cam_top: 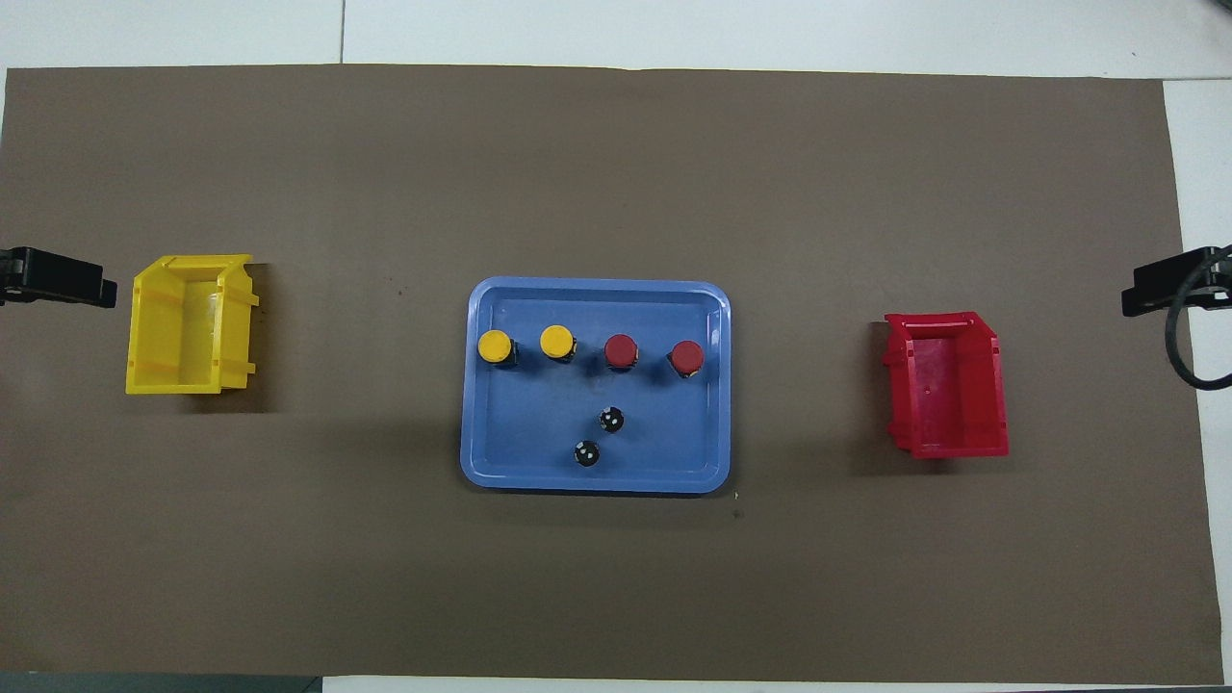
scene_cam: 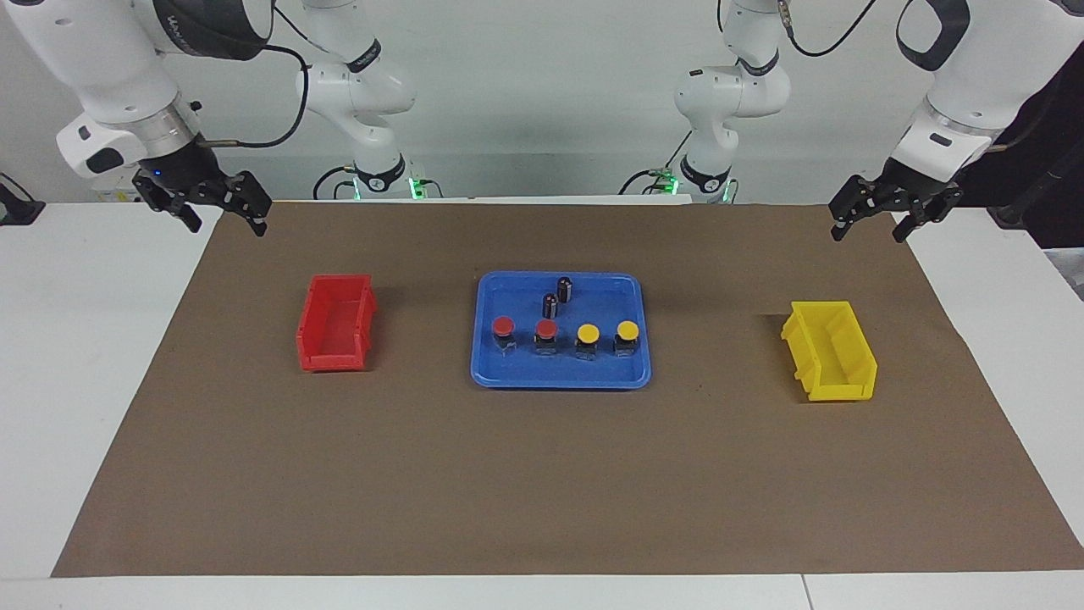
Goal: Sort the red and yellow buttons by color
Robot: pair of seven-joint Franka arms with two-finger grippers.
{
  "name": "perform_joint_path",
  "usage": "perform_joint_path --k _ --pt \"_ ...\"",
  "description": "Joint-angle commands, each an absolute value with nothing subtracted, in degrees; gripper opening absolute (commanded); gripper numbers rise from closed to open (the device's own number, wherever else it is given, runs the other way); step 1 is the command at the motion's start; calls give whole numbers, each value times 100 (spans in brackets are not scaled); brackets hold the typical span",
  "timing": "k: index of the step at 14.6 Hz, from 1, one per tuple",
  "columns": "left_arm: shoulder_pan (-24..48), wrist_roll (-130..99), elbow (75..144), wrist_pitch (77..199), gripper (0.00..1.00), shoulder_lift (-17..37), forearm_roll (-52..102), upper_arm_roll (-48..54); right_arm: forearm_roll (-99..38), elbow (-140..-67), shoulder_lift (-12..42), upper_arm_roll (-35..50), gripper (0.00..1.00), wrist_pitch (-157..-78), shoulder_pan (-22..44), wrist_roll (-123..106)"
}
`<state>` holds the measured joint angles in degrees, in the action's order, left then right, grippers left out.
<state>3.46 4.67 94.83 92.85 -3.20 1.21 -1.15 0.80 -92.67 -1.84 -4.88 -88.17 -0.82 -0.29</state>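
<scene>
Four buttons stand in a row in a blue tray at the table's middle. Two red buttons are toward the right arm's end, and two yellow buttons are toward the left arm's end. They also show in the overhead view as red and yellow. My right gripper hangs open and empty above the mat's edge at its own end. My left gripper hangs open and empty above the mat's edge at its end. Both arms wait.
A red bin stands empty toward the right arm's end. A yellow bin stands empty toward the left arm's end. Two dark capless cylinders stand in the tray, nearer to the robots than the buttons. A brown mat covers the table.
</scene>
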Motion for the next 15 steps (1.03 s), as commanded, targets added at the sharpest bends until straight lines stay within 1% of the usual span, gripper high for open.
perform_joint_path --k 1,9,11,13,15 --pt "343 510 9475 9193 100 -360 149 -132 106 -9325 -264 -475 100 -8798 -79 -88" --pt "343 510 9475 9202 100 -360 149 -132 114 -9316 -264 -466 100 -8780 -70 -123" --pt "343 510 9475 9193 100 -360 149 -132 132 -9081 -185 -440 100 -8789 78 -106" --pt "343 510 9475 9193 100 -360 149 -132 62 -8581 121 -431 100 -8745 446 121" --pt "343 510 9475 9193 100 -360 149 -132 70 -8184 525 -405 100 -8710 903 858"
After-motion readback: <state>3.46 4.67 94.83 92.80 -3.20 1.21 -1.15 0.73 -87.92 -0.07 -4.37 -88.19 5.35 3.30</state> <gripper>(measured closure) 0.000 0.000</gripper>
